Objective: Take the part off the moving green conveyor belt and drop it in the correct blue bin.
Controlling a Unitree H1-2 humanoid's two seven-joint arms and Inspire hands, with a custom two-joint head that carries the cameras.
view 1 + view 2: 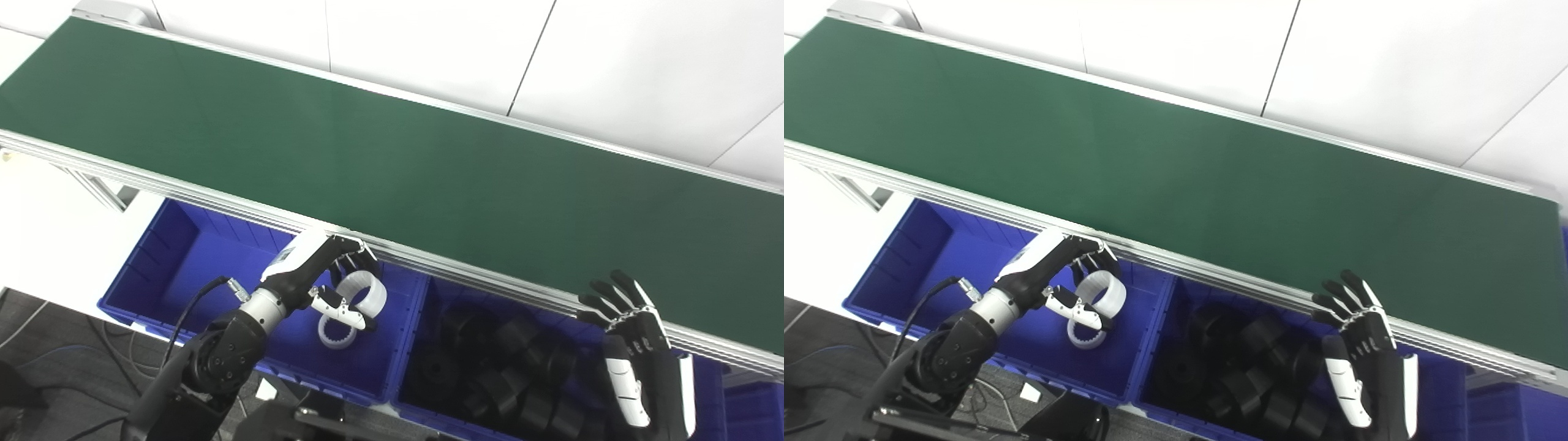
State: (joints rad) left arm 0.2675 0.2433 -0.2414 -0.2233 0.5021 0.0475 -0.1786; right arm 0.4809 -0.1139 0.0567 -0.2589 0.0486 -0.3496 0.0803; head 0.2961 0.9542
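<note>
The left blue bin (184, 269) holds one white ring (335, 335) lying flat. The right blue bin (429, 306) beside it is full of black rings (508, 373). Above the left bin, the left robot hand (324, 269) grips a white ring (367, 293) standing on edge, its hole facing sideways. The right robot hand (637, 349) is open, fingers up, over the right bin, near the green belt (392, 159).

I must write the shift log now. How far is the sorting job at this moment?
Done: the white ring is off the green belt and over the left blue bin, where another white ring lies. In hand: the left hand holds the ring. Left: releasing it. The right hand is open near the bin of black parts.
</note>
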